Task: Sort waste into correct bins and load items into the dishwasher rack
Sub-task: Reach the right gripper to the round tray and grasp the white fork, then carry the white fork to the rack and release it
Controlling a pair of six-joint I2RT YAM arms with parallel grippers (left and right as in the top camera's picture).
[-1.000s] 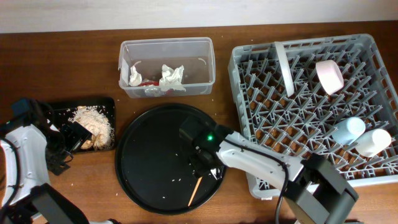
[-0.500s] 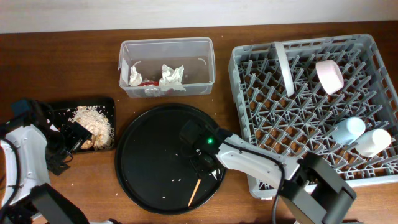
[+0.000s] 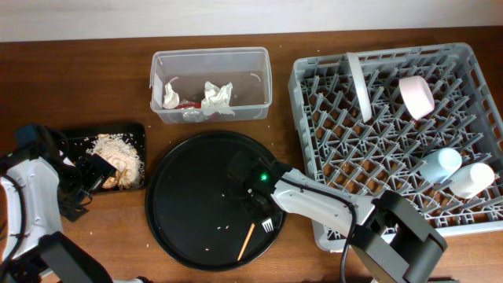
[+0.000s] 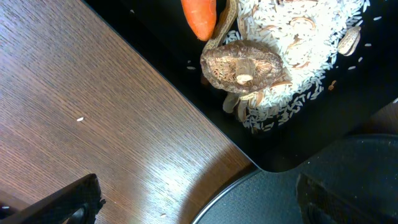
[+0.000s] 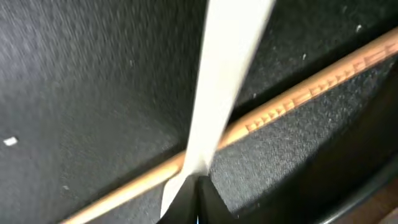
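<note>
White plastic fork [image 3: 268,226]: newly in sight, tines poking out just beyond the right gripper [image 3: 261,212] on the large round black tray [image 3: 181,228], by the front edge of the counter [image 3: 94,86], about midway along. Hidden under the arm half a second ago. In the right wrist view, crosses over the thin wooden chopstick [image 5: 298,99], handle running up to the top of the frame. Looks pinched there by the neck, gripper closed down narrow on it, though with fingers barely in view and the picture blurred. Cannot tell whether lifted clear of the chopstick or resting on it.

Reads as a grasp made, so next likely the carry to the grey dishwasher rack [image 3: 302,118] at the right edge. Already in there: white round plate [image 3: 360,82] on edge, pale pink bowl [image 3: 416,96], light blue cup [image 3: 438,165], white cup [image 3: 471,179]. Chopstick unmoved over the last second, left for a later trip.

Left gripper [image 4: 202,200] unchanged: spread wide, holding nothing, above bare counter beside the small black tray [image 4: 292,146] near the left edge, with rice [image 4: 298,31], a mushroom [image 4: 241,62] and carrot [image 4: 200,15] in it. Crumpled tissues [image 3: 214,98] and red wrapper [image 3: 186,104] in the clear tub [image 3: 211,53] toward the back edge. Apart from stray grains on the round tray, leaves only fork and chopstick outstanding.
</note>
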